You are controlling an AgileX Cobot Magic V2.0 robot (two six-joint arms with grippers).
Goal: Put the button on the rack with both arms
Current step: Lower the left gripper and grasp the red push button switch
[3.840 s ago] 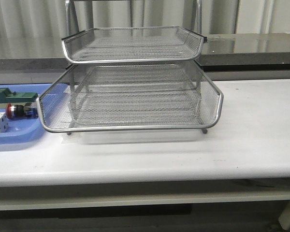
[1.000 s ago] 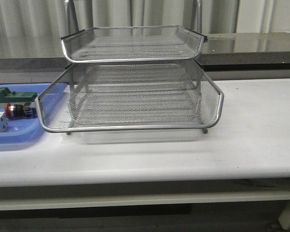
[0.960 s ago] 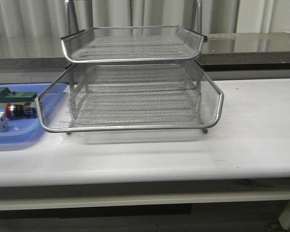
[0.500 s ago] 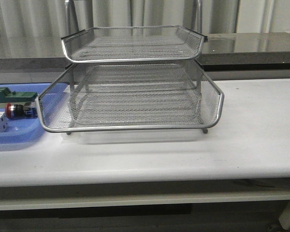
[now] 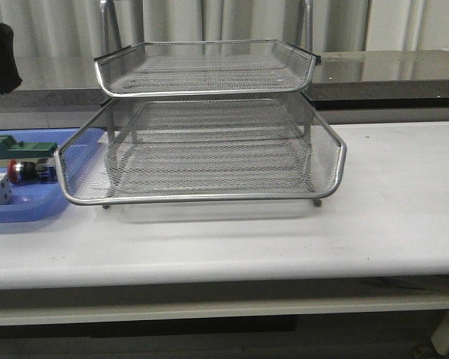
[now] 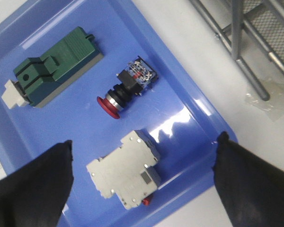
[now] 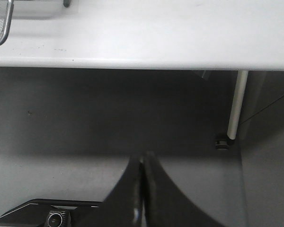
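The button (image 6: 126,86) lies on its side in the blue tray (image 6: 189,90), red head towards the tray's middle; it also shows as the button (image 5: 31,170) at the far left of the table. My left gripper (image 6: 143,144) hangs open high above the tray, its black fingers (image 6: 33,184) wide apart, the white breaker (image 6: 125,175) between them from above. A black part of the left arm (image 5: 0,51) shows at the upper left. The silver wire rack (image 5: 209,142) stands mid-table. My right gripper (image 7: 143,163) is shut out past the table edge, holding nothing.
A green block (image 6: 54,66) and the white breaker share the tray with the button. The tray sits right against the rack's left rim (image 5: 60,168). A table leg (image 7: 236,104) stands near the right gripper.
The left arm has come into the front view at the upper left, over the blue tray. The button, tray and rack have not moved.
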